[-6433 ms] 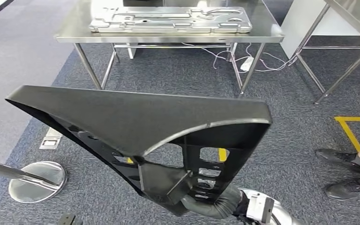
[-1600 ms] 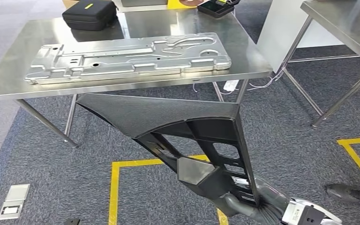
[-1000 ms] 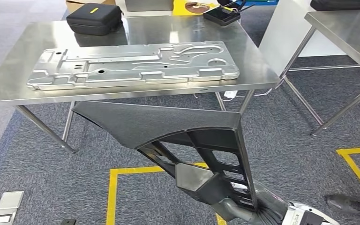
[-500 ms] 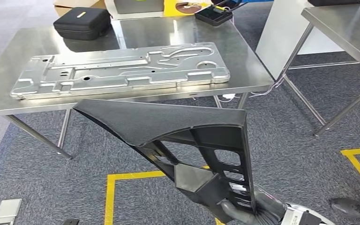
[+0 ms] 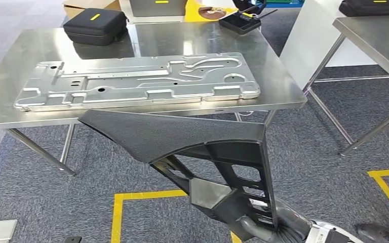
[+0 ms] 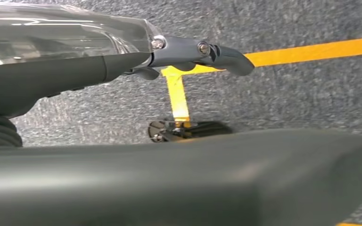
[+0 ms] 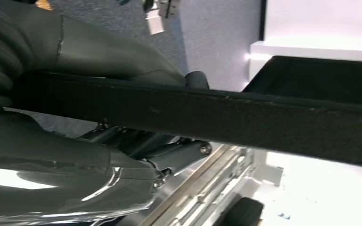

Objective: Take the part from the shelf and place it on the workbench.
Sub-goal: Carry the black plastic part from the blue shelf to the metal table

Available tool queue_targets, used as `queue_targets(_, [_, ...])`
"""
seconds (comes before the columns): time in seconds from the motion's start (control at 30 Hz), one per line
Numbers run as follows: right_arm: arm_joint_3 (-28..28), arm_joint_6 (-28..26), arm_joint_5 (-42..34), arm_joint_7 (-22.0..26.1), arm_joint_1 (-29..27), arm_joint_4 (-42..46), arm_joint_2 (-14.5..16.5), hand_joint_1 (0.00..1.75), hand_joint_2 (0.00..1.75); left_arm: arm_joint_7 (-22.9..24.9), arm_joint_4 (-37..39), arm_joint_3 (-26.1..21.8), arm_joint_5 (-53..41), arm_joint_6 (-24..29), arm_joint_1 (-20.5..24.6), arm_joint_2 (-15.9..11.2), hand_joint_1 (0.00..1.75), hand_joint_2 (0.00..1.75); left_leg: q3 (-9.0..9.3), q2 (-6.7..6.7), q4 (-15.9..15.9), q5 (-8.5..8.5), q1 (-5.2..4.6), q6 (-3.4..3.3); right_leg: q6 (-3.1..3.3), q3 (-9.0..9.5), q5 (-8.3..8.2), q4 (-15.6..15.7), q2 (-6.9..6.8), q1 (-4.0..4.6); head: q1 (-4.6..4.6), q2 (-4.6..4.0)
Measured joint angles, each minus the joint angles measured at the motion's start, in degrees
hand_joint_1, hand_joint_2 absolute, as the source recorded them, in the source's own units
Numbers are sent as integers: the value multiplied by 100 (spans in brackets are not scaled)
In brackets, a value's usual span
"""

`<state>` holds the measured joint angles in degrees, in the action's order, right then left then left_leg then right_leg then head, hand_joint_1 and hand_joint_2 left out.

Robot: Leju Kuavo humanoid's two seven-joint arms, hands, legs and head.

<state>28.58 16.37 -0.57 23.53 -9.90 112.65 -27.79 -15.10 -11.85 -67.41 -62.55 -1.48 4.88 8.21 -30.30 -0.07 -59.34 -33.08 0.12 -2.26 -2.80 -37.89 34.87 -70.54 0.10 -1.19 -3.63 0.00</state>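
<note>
The part (image 5: 172,134) is a large black triangular plastic panel with a ribbed, cut-out lower section. My right hand (image 5: 263,229) grips its narrow lower end at the bottom of the head view and holds it tilted in front of me. The part's wide upper edge sits just below the front edge of the steel workbench (image 5: 278,86), over the carpet. In the right wrist view my right hand (image 7: 99,52) clasps the part's textured black edge (image 7: 226,117). My left hand (image 6: 99,61) hangs over the carpet with its fingers straight, holding nothing.
A long stamped metal plate (image 5: 137,81) lies across the workbench, with a black case (image 5: 95,23) and a dark device (image 5: 240,21) behind it. A second steel table (image 5: 380,35) stands to the right. Yellow tape (image 5: 116,212) marks the carpet; a person's shoe (image 5: 380,234) is at bottom right.
The whole view has shifted as I walked up to the workbench, which now stands close ahead. My right hand has kept hold of the black part throughout.
</note>
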Motion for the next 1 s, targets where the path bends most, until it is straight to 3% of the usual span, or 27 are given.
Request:
queue_targets(0.07, [-72, -30, -1, -22, -32, 13, -35, 175, 175, -1, 0, 0, -1, -13, 4, 7, 0, 175, 123, -4, -6, -102, 6, 58, -14, 230, -383, 625, -12, 6, 1, 0])
queue_targets(0.1, [-117, -48, -3, -39, -47, 25, -55, 175, 175, -1, 0, -1, -2, -16, 11, 8, 0, 175, 148, -7, -11, -139, -1, 90, 17, 309, -438, 825, -14, 14, 2, 0])
queue_targets(0.27, [-332, -62, -18, -144, -95, 74, -123, 175, 175, 0, 0, 0, -2, -36, 25, 14, 0, 175, 122, -4, -108, -272, -16, 184, 213, 385, -315, 957, 2, 7, -4, 0])
queue_targets(0.3, [-362, -45, -12, -161, -86, 84, -131, 175, 175, 4, 0, 0, -4, -43, 30, 17, 0, 175, 17, -4, -325, -379, -9, 212, 244, 409, -294, 963, -4, -5, -6, 0])
queue_targets(0.37, [-392, 14, 18, -187, -65, 97, -137, 175, 175, 16, 0, 0, -11, -58, 28, 23, 0, 175, -405, -4, -1075, -655, 5, 259, 289, 459, -242, 966, -17, -8, -8, 0])
queue_targets(0.43, [-383, 62, 82, -185, -40, 94, -134, 175, 175, 28, 0, 0, -25, -67, 10, 25, 0, 175, -818, -4, -1652, -722, 8, 260, 304, 526, -183, 966, -12, 1, -8, 0])
queue_targets(0.47, [-374, 73, 128, -174, -20, 91, -131, 175, 175, 31, 0, 0, -31, -69, 3, 26, 0, 175, -895, -4, -1650, -581, 3, 239, 307, 577, -148, 966, -5, 8, -8, 0])
queue_targets(0.5, [-365, 76, 189, -154, 6, 87, -126, 175, 175, 32, 0, 0, -38, -71, 1, 28, 0, 175, -871, -5, -1430, -336, -8, 204, 308, 641, -108, 966, 3, 19, -8, 0])
queue_targets(0.57, [-345, 75, 311, -118, 70, 80, -114, 175, 175, 33, 0, 0, -44, -71, 2, 28, 0, 175, -680, -10, -784, 155, -56, 91, 296, 755, -27, 977, 14, 27, -5, 0])
queue_targets(0.6, [-333, 75, 361, -106, 98, 74, -109, 175, 175, 32, 0, 0, -45, -71, 4, 28, 0, 175, -598, -11, -546, 280, -89, 37, 277, 785, 2, 984, 18, 22, -4, 0])
queue_targets(0.7, [-296, 68, 424, -98, 143, 57, -99, 175, 175, 31, 0, 0, -43, -70, 9, 28, 0, 175, -517, -15, -303, 222, -148, -54, 185, 789, 36, 1024, -3, 2, -3, 0])
queue_targets(0.77, [-279, 61, 448, -97, 179, 56, -103, 175, 175, 28, 0, -1, -38, -68, 7, 28, 0, 175, -421, -28, -144, 191, -109, -67, 129, 798, 86, 995, -31, 8, -2, 0])
queue_targets(0.83, [-268, 59, 470, -93, 222, 51, -110, 175, 175, 27, 0, -2, -35, -68, 4, 34, 0, 175, -296, -61, -27, 186, -59, -72, 88, 626, 273, 605, -28, 8, -1, 0])
queue_targets(0.9, [-255, 59, 482, -90, 232, 39, -113, 175, 175, 26, 0, -1, -39, -69, 3, 43, 0, 175, -209, -102, -7, 134, -43, -79, 44, 207, 504, -93, -20, 2, 2, 0])
queue_targets(0.93, [-249, 58, 486, -90, 228, 32, -113, 175, 175, 26, 0, 0, -41, -70, 1, 48, 0, 175, -163, -120, -7, 95, -36, -72, 21, 18, 519, -342, -20, -3, 2, 0])
queue_targets(0.97, [-245, 58, 485, -87, 224, 25, -112, 175, 175, 26, 0, -1, -43, -71, -3, 51, 0, 175, -107, -136, -7, 52, -29, -59, -1, -86, 415, -404, -20, -5, 2, 0])
queue_targets(1.0, [-243, 56, 482, -83, 220, 19, -111, 175, 175, 24, 0, -1, -44, -71, -5, 54, 0, 175, -35, -149, -7, 3, -20, -44, -21, -82, 188, -238, -21, -8, 2, 0])
